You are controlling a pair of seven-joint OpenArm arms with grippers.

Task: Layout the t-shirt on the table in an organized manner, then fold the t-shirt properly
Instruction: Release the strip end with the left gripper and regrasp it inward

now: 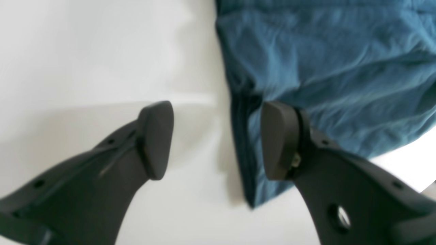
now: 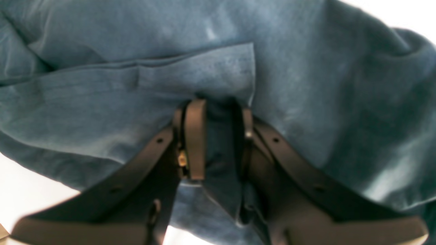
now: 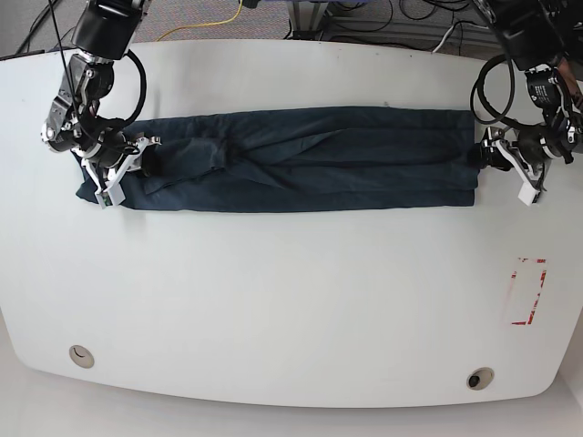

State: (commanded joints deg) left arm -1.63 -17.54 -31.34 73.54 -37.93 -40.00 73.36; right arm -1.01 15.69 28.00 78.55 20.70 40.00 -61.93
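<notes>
Garment: the dark navy-blue, wrinkled cotton t-shirt (image 3: 301,159) lies as a long narrow band on the far half of the glossy white table (image 3: 291,300), already folded lengthwise, its long axis running side to side between the two arms.

Right arm: on the base view's left, the right gripper (image 2: 218,136) is clamped on a bunched fold of cloth at that end of the band; its wrist view shows fabric pinched between the two black pads.

Left arm: on the base view's right, the left gripper (image 1: 218,139) stands spread and empty, one pad over bare tabletop, the other just over the shirt's edge, with the corner of the cloth below it in the wrist view.

Key relation: the band's end edge falls between the left gripper's parted pads, the body of the shirt stretching away from it towards the right arm; each arm is at its own end, so neither need reach across.

Stage, as judged: the lengthwise folds look done; a fold end to end appears to remain.

Next move, as judged: the left gripper would need to close on its end before either end is carried over along the long axis.

Surroundings: a red tape rectangle (image 3: 526,291) and two round grommet holes (image 3: 82,355) sit well clear on the near side.
</notes>
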